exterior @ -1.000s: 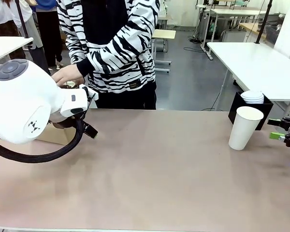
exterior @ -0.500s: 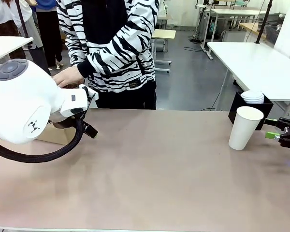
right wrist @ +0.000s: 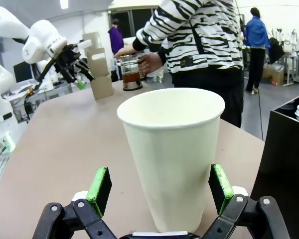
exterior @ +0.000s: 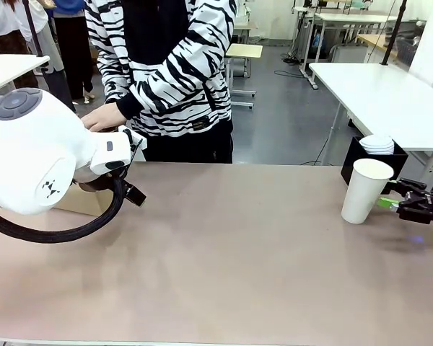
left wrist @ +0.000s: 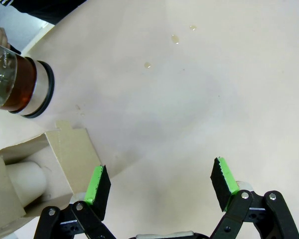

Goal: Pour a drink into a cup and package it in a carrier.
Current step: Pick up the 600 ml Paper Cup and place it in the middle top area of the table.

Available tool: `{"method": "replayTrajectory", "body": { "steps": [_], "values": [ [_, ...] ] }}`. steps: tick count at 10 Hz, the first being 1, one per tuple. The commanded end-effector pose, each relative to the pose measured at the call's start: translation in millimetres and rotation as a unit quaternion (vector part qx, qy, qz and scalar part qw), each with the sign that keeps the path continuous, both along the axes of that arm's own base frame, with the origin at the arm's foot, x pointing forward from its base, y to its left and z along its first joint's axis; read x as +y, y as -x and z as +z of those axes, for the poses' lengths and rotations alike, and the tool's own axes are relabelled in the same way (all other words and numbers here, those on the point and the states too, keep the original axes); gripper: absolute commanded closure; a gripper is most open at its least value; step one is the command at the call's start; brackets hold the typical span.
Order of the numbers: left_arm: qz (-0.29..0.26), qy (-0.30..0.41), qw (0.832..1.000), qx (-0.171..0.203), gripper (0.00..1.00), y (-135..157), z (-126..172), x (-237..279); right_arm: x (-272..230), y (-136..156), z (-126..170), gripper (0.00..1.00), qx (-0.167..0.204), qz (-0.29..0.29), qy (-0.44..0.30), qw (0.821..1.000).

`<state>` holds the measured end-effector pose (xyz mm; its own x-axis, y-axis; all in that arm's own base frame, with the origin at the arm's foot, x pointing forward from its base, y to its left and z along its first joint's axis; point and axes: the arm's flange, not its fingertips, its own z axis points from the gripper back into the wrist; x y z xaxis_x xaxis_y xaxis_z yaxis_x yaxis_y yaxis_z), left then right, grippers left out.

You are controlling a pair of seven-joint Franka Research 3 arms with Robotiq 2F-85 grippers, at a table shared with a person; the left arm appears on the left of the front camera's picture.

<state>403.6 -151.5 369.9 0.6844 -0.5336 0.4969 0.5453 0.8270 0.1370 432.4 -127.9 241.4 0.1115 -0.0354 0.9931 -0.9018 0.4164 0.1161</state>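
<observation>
A tall white paper cup (exterior: 366,189) stands at the table's right. My right gripper (exterior: 400,204) is just to its right, open, with its fingertips close to the cup's wall. From the right wrist the cup (right wrist: 172,154) stands between the spread green pads (right wrist: 100,188), ungripped. A glass carafe (left wrist: 20,84) holds the dark drink, and a person's hand (right wrist: 149,62) holds it. The tan carrier (left wrist: 65,154) stands beside it, with a white cylinder in it. My left gripper (left wrist: 162,181) hovers open over bare table next to the carrier (exterior: 83,200).
A black box (exterior: 375,155) with white lids stands behind the cup. A person in a striped top stands at the far edge, one hand (exterior: 105,117) at the carafe. Small drops (left wrist: 175,38) lie on the table. My left arm's white body (exterior: 36,155) blocks the left side.
My right gripper has moved left, up to the cup. The person's hand shifted slightly at the carafe. The left arm has not moved.
</observation>
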Motion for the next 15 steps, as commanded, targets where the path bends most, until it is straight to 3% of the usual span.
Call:
{"method": "replayTrajectory", "body": {
  "steps": [1, 11, 12, 15],
  "values": [
    [0.0, 0.001, 1.0, 0.0, 0.0, 0, 0, 0, 12, -14, -8, 0.0, -0.008, -0.007, 0.0, 1.0],
    [0.0, 0.001, 1.0, 0.0, 0.0, 0, 0, 0, 45, -44, -22, 0.0, 0.002, 0.003, -0.013, 1.0],
    [0.0, 0.001, 1.0, 0.0, 0.0, 0, 0, 0, 43, -44, -24, 0.2, 0.008, 0.013, -0.016, 1.0],
    [0.0, 0.001, 1.0, 0.0, 0.0, 0, 0, 0, 42, -38, -22, 0.2, 0.006, 0.009, -0.012, 1.0]
  ]
}}
